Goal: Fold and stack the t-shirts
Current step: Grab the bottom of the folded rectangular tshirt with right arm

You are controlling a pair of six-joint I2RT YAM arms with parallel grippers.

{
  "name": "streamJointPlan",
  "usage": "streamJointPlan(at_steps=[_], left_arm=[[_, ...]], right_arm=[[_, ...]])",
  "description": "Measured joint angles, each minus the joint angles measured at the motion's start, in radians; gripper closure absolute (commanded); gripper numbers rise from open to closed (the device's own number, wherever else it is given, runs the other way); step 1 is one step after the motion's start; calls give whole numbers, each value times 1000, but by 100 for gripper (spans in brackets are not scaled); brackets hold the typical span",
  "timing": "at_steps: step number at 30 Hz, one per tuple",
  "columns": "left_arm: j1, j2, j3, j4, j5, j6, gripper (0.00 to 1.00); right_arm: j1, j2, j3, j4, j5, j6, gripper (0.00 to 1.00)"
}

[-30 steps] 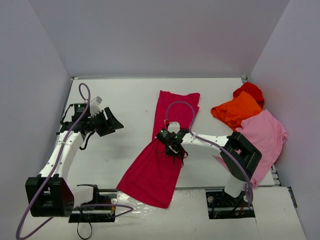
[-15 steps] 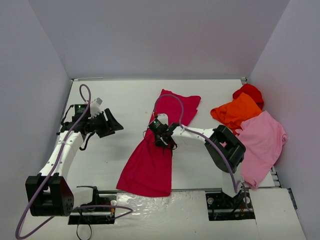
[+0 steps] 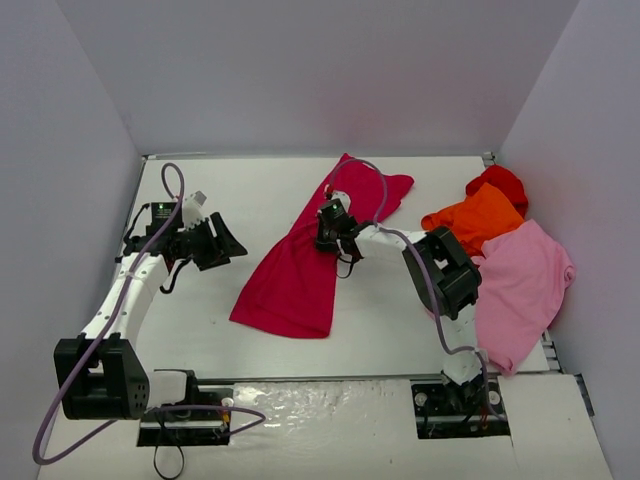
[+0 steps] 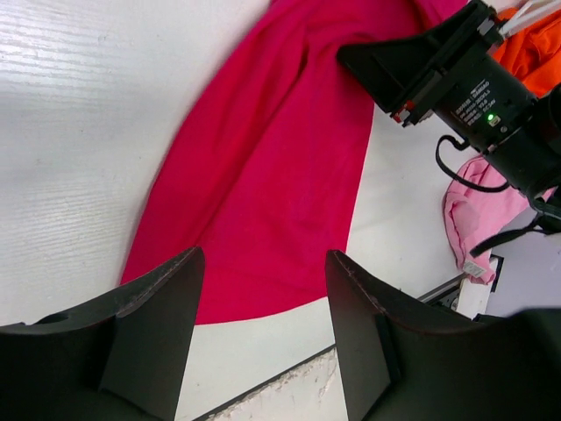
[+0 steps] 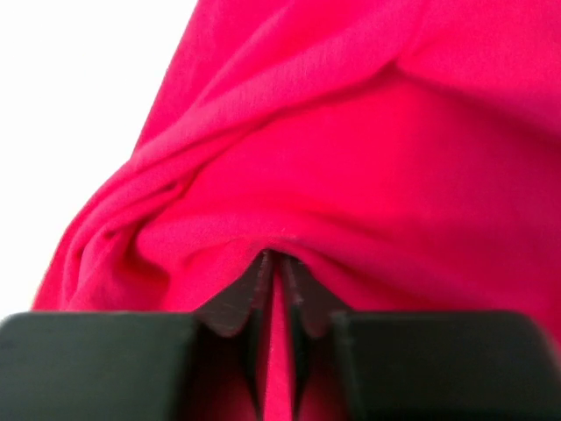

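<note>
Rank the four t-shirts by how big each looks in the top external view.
1. crimson-magenta t-shirt, laid out long
2. light pink t-shirt
3. orange t-shirt, bunched up
4. red t-shirt, smallest showing, but it is partly hidden behind the orange one, so its real size is unsure

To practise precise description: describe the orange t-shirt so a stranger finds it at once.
On the white table, look right, where three shirts lie heaped. The orange t-shirt is the crumpled middle one, with the red shirt behind and the light pink shirt nearer.
</note>
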Motion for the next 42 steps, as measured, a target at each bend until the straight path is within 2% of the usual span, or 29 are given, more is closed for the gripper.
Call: streamJointPlan(at_steps=[3, 7, 12, 16, 18, 20, 21, 23, 26, 28, 31, 36, 42], left_arm=[[0, 0, 16, -6, -4, 8, 46], [0, 0, 24, -5, -5, 9, 47], [0, 0, 24, -5, -3, 7, 50], [0, -5, 27, -9, -4, 7, 48], [0, -13, 32, -20, -7, 7, 45], [0, -30, 37, -34, -24, 8, 41], [0, -41, 39, -41, -33, 8, 26], [0, -73, 46, -57, -57, 6, 15], [0, -128, 60, -75, -90, 8, 13], [1, -160, 75, -88, -106, 9, 13], [1, -184, 98, -110, -121, 14, 13], [1, -186, 105, -136, -135, 27, 13], [1, -186, 105, -161, -138, 35, 13]], right_arm=[[13, -37, -4, -71, 63, -27, 77], [18, -110, -5, -265, 132, -63, 67], [-37, -168, 72, -399, 169, -111, 62], [-70, -170, 153, -409, 94, -128, 59], [-34, -163, 171, -412, 54, -126, 58], [54, -134, 205, -420, 27, -119, 57], [108, -113, 226, -420, 9, -116, 57], [247, -54, 276, -413, -29, -112, 55], [409, 25, 332, -410, -89, -108, 52], [469, 53, 338, -420, -120, -102, 50], [480, 66, 339, -441, -142, -94, 48], [423, 66, 373, -453, -140, -88, 46], [415, 107, 462, -443, -153, -94, 45]])
